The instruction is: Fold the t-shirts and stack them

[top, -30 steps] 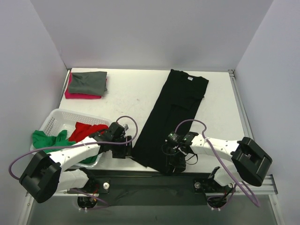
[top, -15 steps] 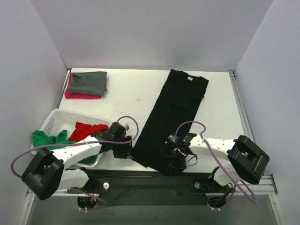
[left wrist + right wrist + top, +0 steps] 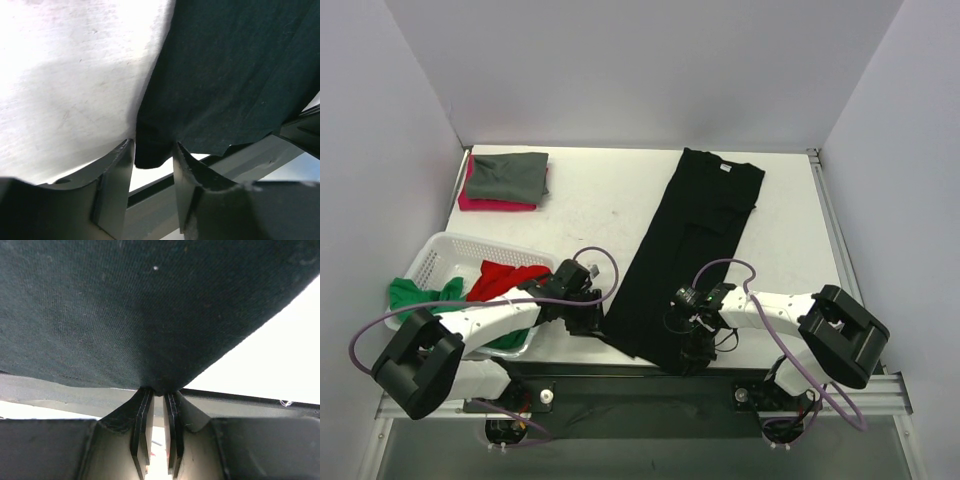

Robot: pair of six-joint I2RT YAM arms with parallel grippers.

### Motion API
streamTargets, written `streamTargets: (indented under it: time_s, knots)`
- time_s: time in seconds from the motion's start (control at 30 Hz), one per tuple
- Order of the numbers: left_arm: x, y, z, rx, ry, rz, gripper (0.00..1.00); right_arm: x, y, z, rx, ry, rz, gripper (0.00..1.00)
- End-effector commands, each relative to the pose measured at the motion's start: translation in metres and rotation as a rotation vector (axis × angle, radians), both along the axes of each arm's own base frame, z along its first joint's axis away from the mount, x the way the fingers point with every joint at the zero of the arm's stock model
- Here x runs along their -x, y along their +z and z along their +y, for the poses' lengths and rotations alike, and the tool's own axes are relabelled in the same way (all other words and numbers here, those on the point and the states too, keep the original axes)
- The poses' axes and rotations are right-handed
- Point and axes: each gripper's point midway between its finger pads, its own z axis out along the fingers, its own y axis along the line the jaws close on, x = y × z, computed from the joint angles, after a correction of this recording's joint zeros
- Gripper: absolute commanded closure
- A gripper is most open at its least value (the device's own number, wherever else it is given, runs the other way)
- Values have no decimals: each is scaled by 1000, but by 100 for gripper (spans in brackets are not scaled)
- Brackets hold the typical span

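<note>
you are looking down on a white table (image 3: pixel 590 215) with faint scuff marks. plain pale walls (image 3: pixel 640 70) stand at the back and on both sides. a dark metal rail (image 3: pixel 620 375) runs along the near edge.

the black t-shirt (image 3: pixel 692 240) lies flat in a long narrow strip. it runs from the far right part of the table down to the near edge, leaning to the left as it comes closer.

your left gripper (image 3: pixel 154 150) is low at the near left corner of that shirt. its fingers (image 3: pixel 117 165) stand half apart, one on each side of the cloth corner. you cannot tell if they press it.

your right gripper (image 3: pixel 158 395) is at the near right corner. its fingers (image 3: pixel 142 415) are very close together and pinch the edge of the cloth.

at the far left corner a grey-green t-shirt (image 3: pixel 510 175) sits folded on top of a pink-red t-shirt (image 3: pixel 485 204).

a white basket (image 3: pixel 445 250) stands at the near left. a red t-shirt (image 3: pixel 505 277) lies bunched in it. a green t-shirt (image 3: pixel 418 295) hangs over its left rim.
</note>
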Motion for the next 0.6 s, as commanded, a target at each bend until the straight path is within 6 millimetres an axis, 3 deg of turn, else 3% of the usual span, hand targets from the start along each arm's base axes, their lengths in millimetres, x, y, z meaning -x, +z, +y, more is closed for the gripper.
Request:
streamTargets:
  time_s: [0.0,0.13,0.27,0.37,0.57]
  knots:
    - [-8,0,-6,25,-1,-22,55,0,2,-5,32,3,4,86]
    - [-6,-2,-7,28,-4,-13,70,0,4,-6,29,1,0,87]
    - [-1,0,-6,32,-2,2,87,-1,8,-7,23,-6,-10,99]
    - [6,3,-5,35,1,14,100,0,13,-8,18,-11,-15,100]
    - [11,16,-2,27,6,13,100,7,28,-15,7,-18,-13,100]
